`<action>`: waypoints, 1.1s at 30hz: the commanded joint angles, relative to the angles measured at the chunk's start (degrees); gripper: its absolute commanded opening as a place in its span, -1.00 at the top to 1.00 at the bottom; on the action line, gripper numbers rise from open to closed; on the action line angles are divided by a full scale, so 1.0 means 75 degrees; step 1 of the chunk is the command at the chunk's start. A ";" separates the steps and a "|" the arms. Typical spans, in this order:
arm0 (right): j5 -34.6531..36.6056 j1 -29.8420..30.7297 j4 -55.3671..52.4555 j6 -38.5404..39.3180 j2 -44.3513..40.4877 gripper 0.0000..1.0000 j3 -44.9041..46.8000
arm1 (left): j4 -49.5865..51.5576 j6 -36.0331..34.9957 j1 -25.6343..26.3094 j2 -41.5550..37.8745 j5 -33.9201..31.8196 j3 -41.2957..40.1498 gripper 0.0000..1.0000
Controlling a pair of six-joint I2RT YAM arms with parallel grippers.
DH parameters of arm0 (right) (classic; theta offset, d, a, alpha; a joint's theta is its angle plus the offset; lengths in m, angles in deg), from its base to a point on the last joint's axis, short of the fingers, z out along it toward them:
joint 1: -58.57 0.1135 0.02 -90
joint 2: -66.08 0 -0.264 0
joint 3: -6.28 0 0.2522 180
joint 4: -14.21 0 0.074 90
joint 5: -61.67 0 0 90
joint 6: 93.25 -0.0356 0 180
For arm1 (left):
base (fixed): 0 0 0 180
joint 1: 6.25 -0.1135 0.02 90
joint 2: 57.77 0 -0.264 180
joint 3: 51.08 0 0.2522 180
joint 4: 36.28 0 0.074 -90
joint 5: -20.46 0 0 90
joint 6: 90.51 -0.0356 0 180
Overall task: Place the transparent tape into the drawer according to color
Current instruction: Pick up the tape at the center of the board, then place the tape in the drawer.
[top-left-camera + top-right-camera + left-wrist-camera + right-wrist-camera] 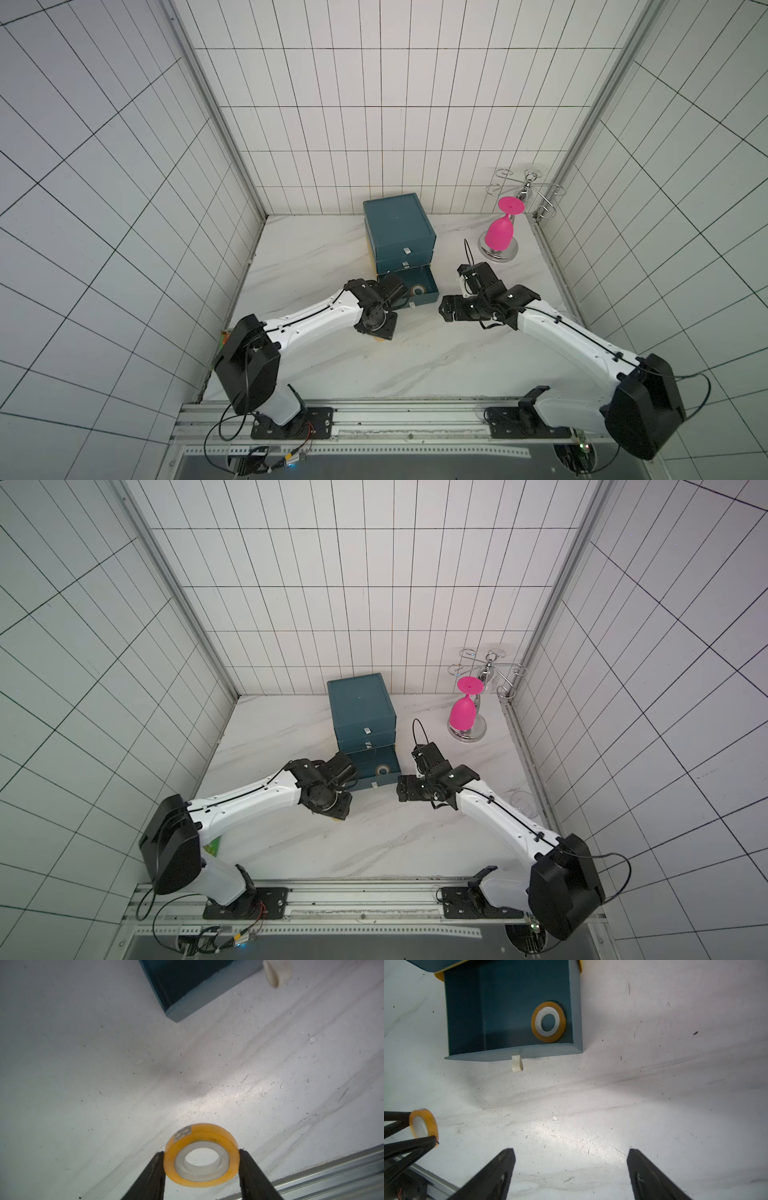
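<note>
My left hand (201, 1152) pinched an orange-yellow tape ring (207, 1133) by its outer rim, over the white table (104, 1064). The open bottom drawer (508, 1001) of the blue cabinet (399, 224) lay near, at about one o'clock from that hand. A second orange-yellow ring (549, 1038) lay flat inside the drawer, near its four o'clock corner. My right hand (570, 1150) hung spread and empty at the drawer's four o'clock.

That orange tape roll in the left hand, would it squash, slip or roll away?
Probably stiff: the orange tape roll looks round though squeezed in the left hand. Its glossy rim may be slippery. On edge it could roll; flat, like its twin in the drawer, it should stay put.
</note>
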 commanded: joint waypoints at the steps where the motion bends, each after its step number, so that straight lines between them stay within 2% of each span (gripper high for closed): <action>1: -0.0015 -0.0121 -0.0013 -0.0076 -0.0221 -0.79 0.0237 | 0.0038 -0.0275 -0.0140 -0.0003 -0.0312 0.0596 0.25; 16: -0.0062 -0.0404 0.0008 -0.0083 -0.0447 -0.78 0.0319 | -0.0653 -0.0789 -0.0375 0.1487 -0.1294 0.2634 0.25; 27: -0.0155 -0.0558 0.0010 -0.0077 -0.0508 -0.78 0.0425 | -0.1744 -0.0837 -0.0377 0.1918 -0.2016 0.2165 0.23; 28: -0.0167 -0.0568 0.0019 -0.0076 -0.0497 -0.78 0.0425 | -0.1865 -0.0830 -0.0370 0.1927 -0.2038 0.2095 0.20; 33: -0.0191 -0.0574 0.0029 -0.0089 -0.0473 -0.79 0.0436 | -0.2005 -0.0834 -0.0323 0.2102 -0.2271 0.2012 -0.20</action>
